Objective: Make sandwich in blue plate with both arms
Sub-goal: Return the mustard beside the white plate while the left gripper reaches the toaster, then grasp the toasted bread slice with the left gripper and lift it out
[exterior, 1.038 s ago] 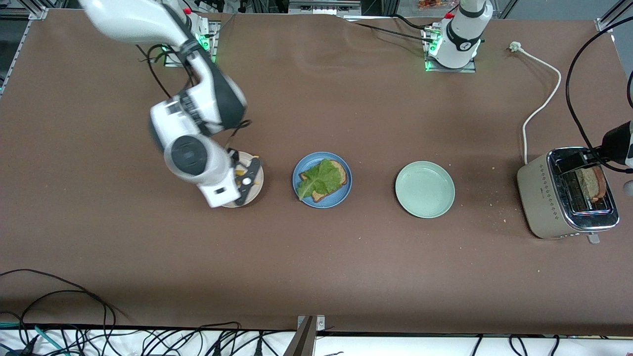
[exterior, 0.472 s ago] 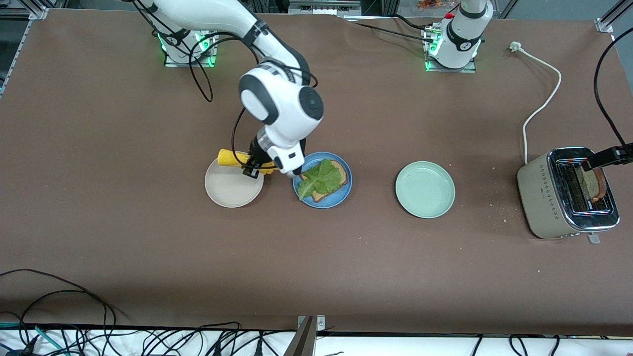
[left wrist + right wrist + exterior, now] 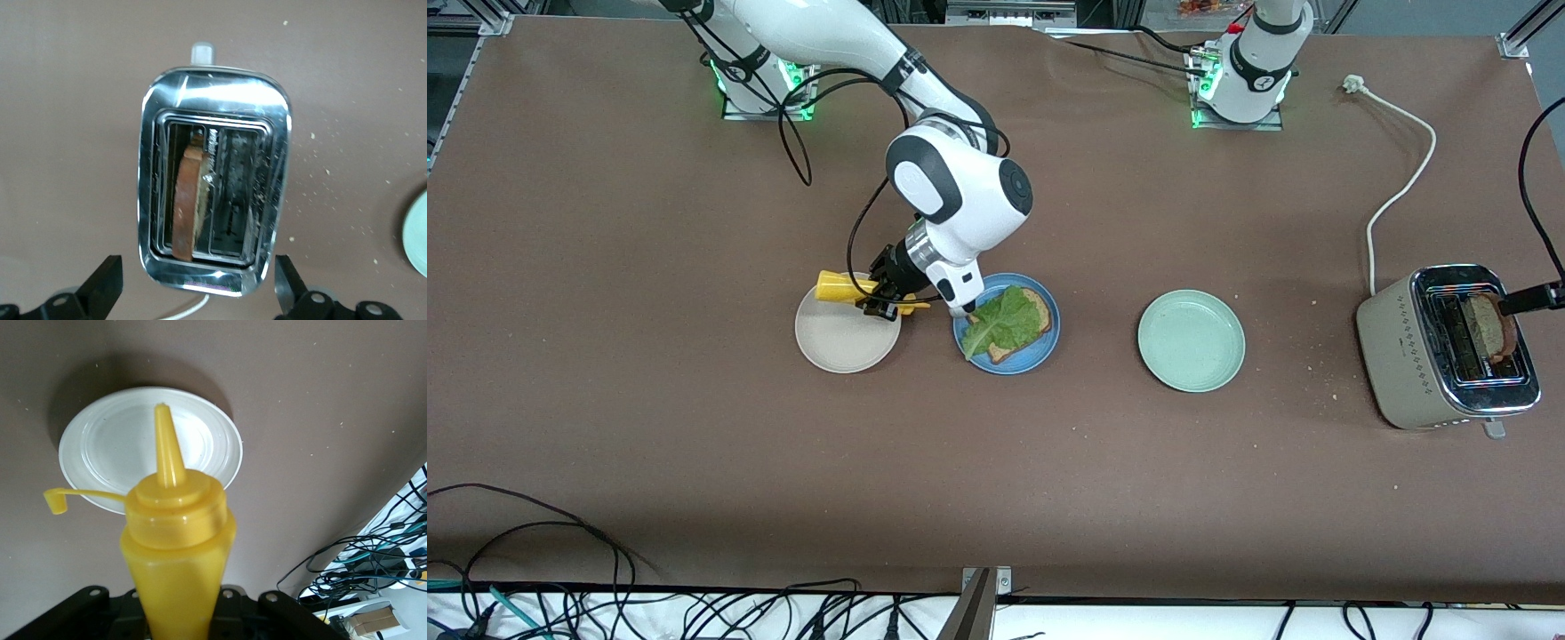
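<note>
**K:** Since half a second ago the right arm [image 3: 960,191] has slid a bit toward the left arm's end of the table, bottle with it. Left gripper edged over the toaster too.

**M:** Poses, biggest thing first?

**K:** Right arm reaches from its base down over the table, elbow bent, wrist turned sideways. Left arm: only its base [image 3: 1249,67] in the front view, plus a black tip at the frame edge.

**M:** Toaster?

**K:** Beige toaster [image 3: 1445,347] at the left arm's end, chrome top, one bread slice [image 3: 188,203] standing in a slot. Left gripper [image 3: 200,293] hangs over it, fingers [image 3: 100,288] spread wide, gripping nothing.

**M:** Plates?

**K:** Three in a row. Pale green plate [image 3: 1191,340] bare, between toaster and blue plate [image 3: 1040,353]. Beige-white plate [image 3: 845,342] toward the right arm's end.

**M:** Sandwich status?

**K:** Half built. One bread slice [image 3: 1038,311] on the blue plate, lettuce leaf [image 3: 1000,324] lying on top, no upper slice.

**M:** Right gripper?

**K:** Right gripper [image 3: 885,298] over the edge of the beige-white plate, just beside the blue plate. Fingers pinch a yellow squeeze bottle [image 3: 177,553] around its body, held sideways. Nozzle [image 3: 168,447] points toward the blue plate, cap [image 3: 57,500] dangling off on its strap.
</note>
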`<state>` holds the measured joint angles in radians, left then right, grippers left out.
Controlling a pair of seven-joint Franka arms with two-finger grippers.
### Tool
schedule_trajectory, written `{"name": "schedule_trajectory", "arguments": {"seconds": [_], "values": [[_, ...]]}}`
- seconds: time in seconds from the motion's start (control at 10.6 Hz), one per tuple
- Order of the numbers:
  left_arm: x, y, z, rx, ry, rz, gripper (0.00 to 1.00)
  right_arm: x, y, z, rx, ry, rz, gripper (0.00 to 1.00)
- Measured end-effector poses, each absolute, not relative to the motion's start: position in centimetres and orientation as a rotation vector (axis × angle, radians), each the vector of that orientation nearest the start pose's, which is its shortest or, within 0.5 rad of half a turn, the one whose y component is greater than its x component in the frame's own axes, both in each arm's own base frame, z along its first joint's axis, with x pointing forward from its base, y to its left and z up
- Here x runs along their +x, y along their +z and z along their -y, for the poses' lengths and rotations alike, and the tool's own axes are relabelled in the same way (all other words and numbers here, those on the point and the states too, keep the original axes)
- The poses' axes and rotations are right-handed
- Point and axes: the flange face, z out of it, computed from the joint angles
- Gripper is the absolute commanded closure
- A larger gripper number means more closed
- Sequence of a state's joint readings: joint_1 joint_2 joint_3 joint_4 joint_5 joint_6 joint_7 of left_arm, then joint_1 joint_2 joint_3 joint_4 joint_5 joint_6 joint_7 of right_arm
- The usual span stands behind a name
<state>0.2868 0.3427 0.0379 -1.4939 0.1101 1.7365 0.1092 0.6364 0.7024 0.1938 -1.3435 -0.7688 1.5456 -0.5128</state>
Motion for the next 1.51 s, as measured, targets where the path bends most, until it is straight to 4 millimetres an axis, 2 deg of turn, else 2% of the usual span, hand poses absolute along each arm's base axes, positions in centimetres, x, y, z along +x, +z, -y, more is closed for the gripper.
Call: {"name": "schedule_trajectory", "arguments": {"seconds": [0.19,0.38,0.47,0.57,0.66,0.76,0.85,0.94,1.04,1.23,1.32,1.51], "values": [[61.9,43.8,-23.8,-3.024,0.214,0.328,0.06,54.7,31.2,-42.3,1.843,-0.51,-1.72,1.0],[62.1,40.6,-24.6,-3.028,0.276,0.337,0.09,56.6,33.2,-40.8,2.007,-0.528,-1.821,1.0],[62.5,39.4,-24.6,-3.03,0.28,0.331,0.18,57.7,34.4,-39.8,2.122,-0.522,-1.859,1.0],[62.9,38.5,-24.6,-3.031,0.269,0.324,0.36,58.7,35.3,-38.5,2.223,-0.517,-1.901,1.0],[63.1,37.8,-24.5,-3.031,0.268,0.32,0.59,59.9,35.9,-36.8,2.318,-0.513,-1.933,1.0],[63.2,37.5,-24.5,-3.032,0.271,0.319,0.77,61.1,36.1,-34.7,2.393,-0.513,-1.97,1.0],[63.2,37.4,-24.5,-3.032,0.273,0.318,0.92,62.5,36.1,-32.2,2.48,-0.501,-2.027,1.0],[63.2,37.4,-24.6,-3.032,0.273,0.318,1.0,64.0,36.3,-29.0,2.579,-0.464,-2.105,1.0],[63.2,37.4,-24.6,-3.032,0.274,0.319,1.0,65.6,36.4,-25.4,2.644,-0.399,-2.197,1.0],[63.1,37.4,-24.6,-3.032,0.274,0.317,1.0,67.8,36.7,-18.9,2.638,-0.244,-2.406,1.0],[63.1,37.4,-24.7,-3.032,0.274,0.315,1.0,68.4,36.6,-16.5,2.586,-0.158,-2.529,1.0],[63.2,38.2,-24.7,-3.035,0.268,0.298,1.0,68.7,35.4,-12.7,2.489,-0.013,-2.741,1.0]]}}
